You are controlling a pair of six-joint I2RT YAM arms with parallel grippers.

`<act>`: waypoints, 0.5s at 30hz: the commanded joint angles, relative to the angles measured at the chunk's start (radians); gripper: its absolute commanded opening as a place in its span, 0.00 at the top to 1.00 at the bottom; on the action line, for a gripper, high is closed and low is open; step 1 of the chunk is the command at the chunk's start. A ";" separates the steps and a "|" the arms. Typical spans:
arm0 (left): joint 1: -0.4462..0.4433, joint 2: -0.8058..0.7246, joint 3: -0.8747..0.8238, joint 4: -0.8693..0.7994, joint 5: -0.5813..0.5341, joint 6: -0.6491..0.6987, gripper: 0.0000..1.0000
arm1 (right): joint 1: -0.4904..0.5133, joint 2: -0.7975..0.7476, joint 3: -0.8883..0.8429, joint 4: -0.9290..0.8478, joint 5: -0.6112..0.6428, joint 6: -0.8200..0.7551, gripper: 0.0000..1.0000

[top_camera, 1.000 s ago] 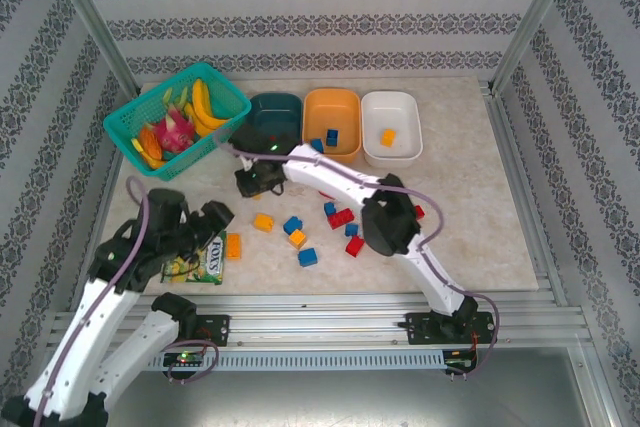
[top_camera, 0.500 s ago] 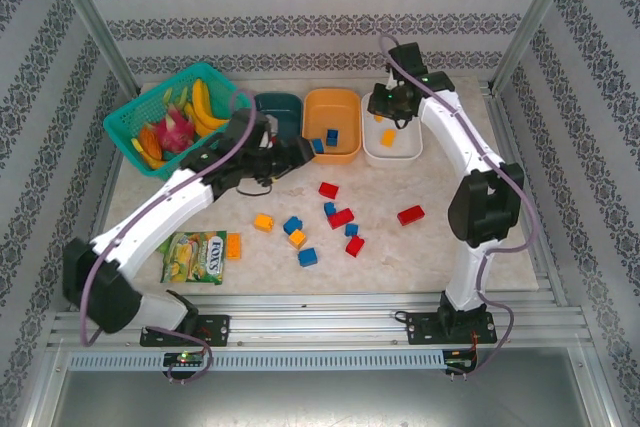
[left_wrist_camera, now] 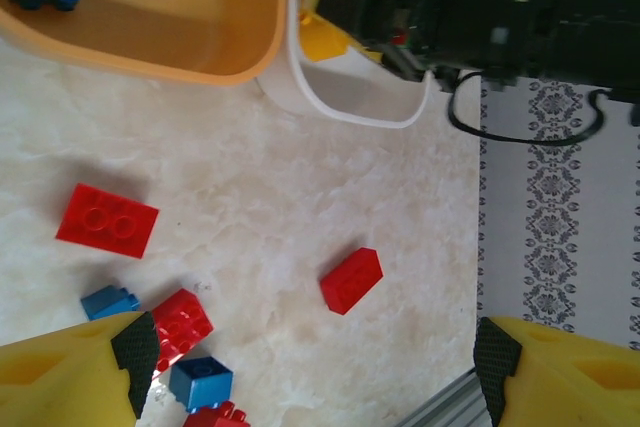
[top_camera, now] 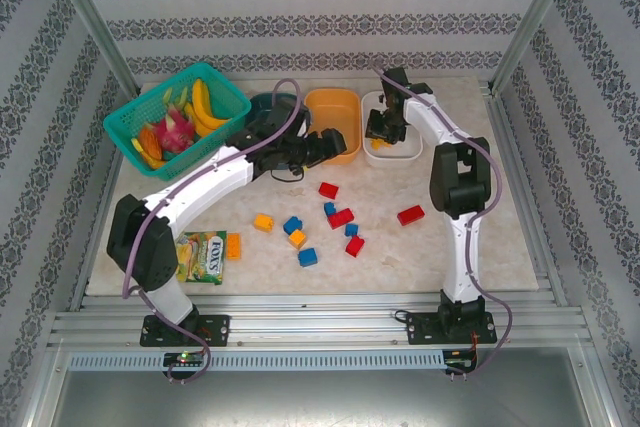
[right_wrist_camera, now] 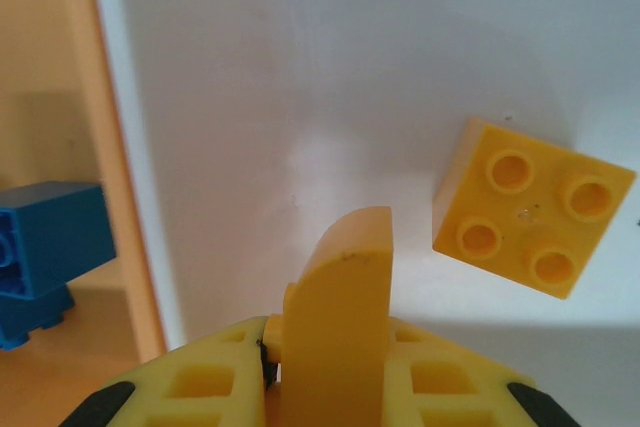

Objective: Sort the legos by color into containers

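On the marbled table [top_camera: 480, 237], at its far edge, your right gripper [right_wrist_camera: 335, 387] hangs over the white bin [right_wrist_camera: 250, 67], clamped on a yellow curved lego [right_wrist_camera: 340, 277]. It is likely light, rigid and slick, best pinched across flat sides. Your left gripper [left_wrist_camera: 315, 352] gapes wide above a loose red lego [left_wrist_camera: 350, 280].

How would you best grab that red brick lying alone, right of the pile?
From straight above, pinching the lone red brick across its narrow width, on its two long flat sides. It lies flat and slanted on the table with bare space all round, so the pinch should probably be turned to match the slant.
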 commanded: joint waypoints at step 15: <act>-0.076 0.027 0.045 -0.076 -0.024 0.129 0.16 | 0.001 -0.059 0.047 -0.063 0.002 -0.006 0.55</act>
